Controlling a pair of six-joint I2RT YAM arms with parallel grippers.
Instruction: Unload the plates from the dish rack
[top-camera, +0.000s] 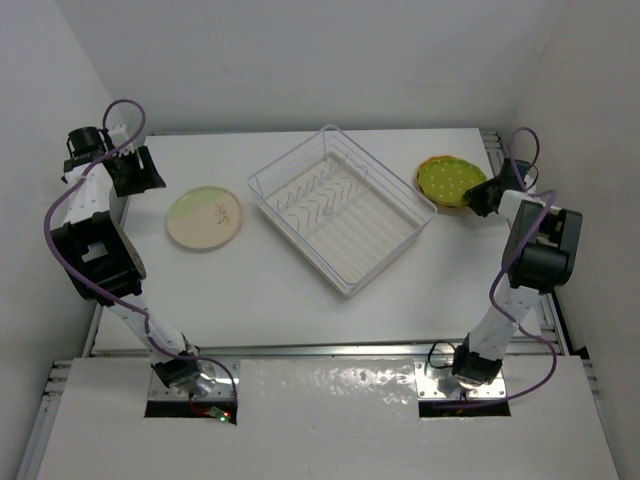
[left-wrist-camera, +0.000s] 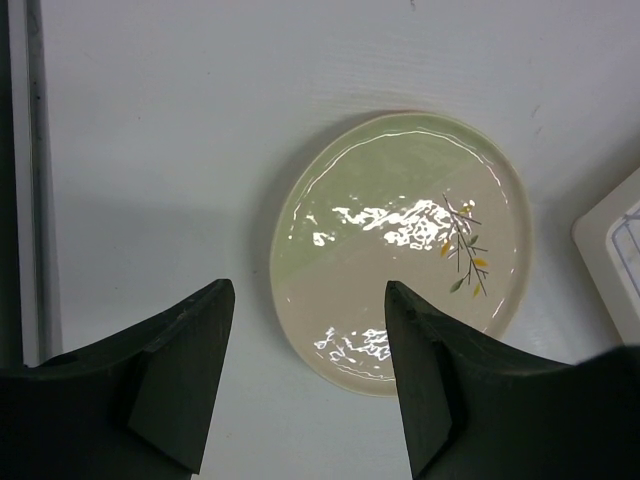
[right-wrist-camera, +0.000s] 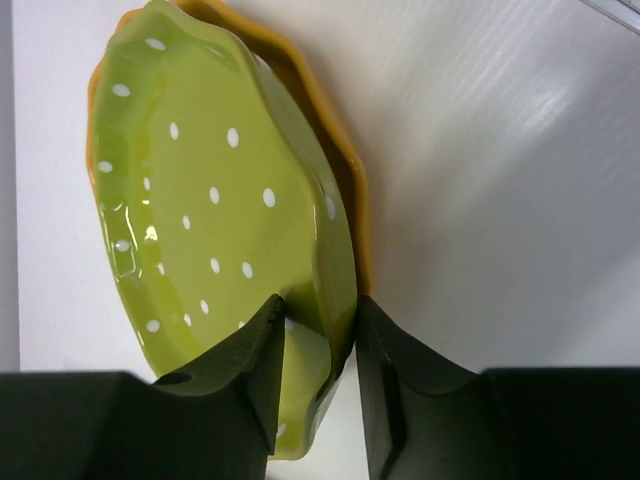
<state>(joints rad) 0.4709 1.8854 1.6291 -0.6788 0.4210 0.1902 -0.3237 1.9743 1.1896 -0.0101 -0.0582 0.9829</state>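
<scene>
Olive-green dotted plate: sitting on top of the orange-yellow plate, to the right of the dish rack. Stacked that way, I'd say, to keep the two small scalloped plates together.
Right gripper: fingers pinched on the green plate's near rim, one on the inner face and one under the lip. That thin edge looks like the only part narrow enough to grab.
Left gripper: fingers spread wide with nothing between them, hovering over the pale green-and-cream plate, which lies flat on the table left of the rack.
Rack check: prongs bare from above, and I can see no plate in it.
Tally: three plates show, all out on the table. A fourth is not visible.
Next call: letting go looks due, if the green plate is fully seated, but the wrist view can't settle that.
</scene>
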